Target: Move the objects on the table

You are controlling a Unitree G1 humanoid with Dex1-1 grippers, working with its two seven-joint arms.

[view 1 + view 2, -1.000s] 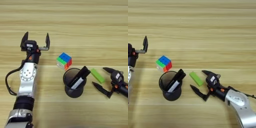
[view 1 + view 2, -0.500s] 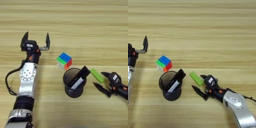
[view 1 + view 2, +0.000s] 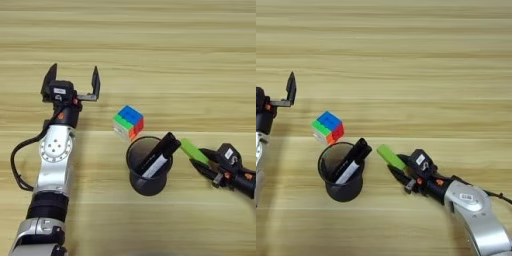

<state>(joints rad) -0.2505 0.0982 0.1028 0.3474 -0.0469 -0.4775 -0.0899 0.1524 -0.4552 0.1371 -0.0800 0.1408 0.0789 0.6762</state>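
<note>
A multicoloured puzzle cube (image 3: 128, 121) lies on the wooden table (image 3: 175, 60), just behind a black mesh cup (image 3: 147, 175). To the right of the cup lies a flat lime-green block (image 3: 193, 150), slanting away. My right gripper (image 3: 196, 156) comes in from the lower right, and its two black fingers pinch the block's near end from both sides. My left gripper (image 3: 72, 80) stands open left of the cube, well apart from it, with nothing between its fingers. The slim all-black marker leans inside the cup.
A white-barrelled marker with a black cap (image 3: 159, 154) leans inside the mesh cup, its cap sticking out toward the right. The left arm's silver forearm (image 3: 54, 155) runs down the left side, with a black cable looping beside it.
My right gripper has moved down to the lime-green block, and its fingers have gone from wide apart to closed around the block's end. The left arm has not moved.
</note>
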